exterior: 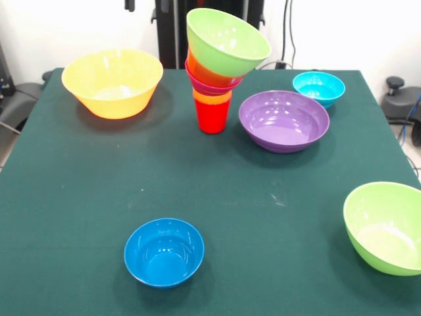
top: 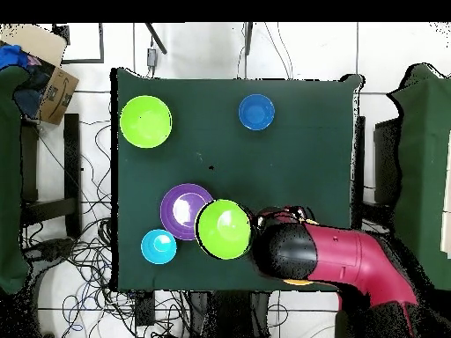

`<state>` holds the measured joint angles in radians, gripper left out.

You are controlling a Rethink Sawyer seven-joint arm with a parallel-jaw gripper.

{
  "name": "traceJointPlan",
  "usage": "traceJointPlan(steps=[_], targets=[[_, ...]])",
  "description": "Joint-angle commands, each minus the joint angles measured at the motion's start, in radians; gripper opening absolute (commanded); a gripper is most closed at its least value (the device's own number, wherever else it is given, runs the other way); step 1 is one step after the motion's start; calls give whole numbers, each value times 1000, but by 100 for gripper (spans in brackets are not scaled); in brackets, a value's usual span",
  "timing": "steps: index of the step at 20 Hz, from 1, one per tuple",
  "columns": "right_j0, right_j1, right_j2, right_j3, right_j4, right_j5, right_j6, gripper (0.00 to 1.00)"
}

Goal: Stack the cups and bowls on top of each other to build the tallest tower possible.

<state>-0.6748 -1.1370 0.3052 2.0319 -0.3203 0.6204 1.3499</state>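
Note:
The tower [exterior: 214,85] stands at the table's far middle. A red cup [exterior: 212,118] is its base, with an orange cup [exterior: 212,97], a pink bowl [exterior: 212,86], an orange bowl [exterior: 207,71] and a tilted lime green bowl [exterior: 227,41] above; from overhead only that green bowl [top: 224,229] shows. Loose bowls are the large yellow-orange [exterior: 112,82], purple [exterior: 283,120], light blue [exterior: 318,87], dark blue [exterior: 164,251] and second lime green [exterior: 387,227]. Only a dark tip of my gripper [exterior: 129,5] shows at the top edge, above the yellow-orange bowl. Overhead, my arm [top: 343,264] hides the gripper.
The green table [exterior: 79,197] carries everything. The black pedestal [exterior: 171,33] stands behind the tower. Overhead, a cardboard box [top: 48,75] sits off the table's corner and cables lie on the floor around it. The second lime green bowl hangs near the table's edge.

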Motion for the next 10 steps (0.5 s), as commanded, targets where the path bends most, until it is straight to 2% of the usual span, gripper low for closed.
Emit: traceJointPlan(steps=[1,10], targets=[[-13,84,23,56,-103,-94,2,100],[-16,110,38,45,-100,-97,2,100]])
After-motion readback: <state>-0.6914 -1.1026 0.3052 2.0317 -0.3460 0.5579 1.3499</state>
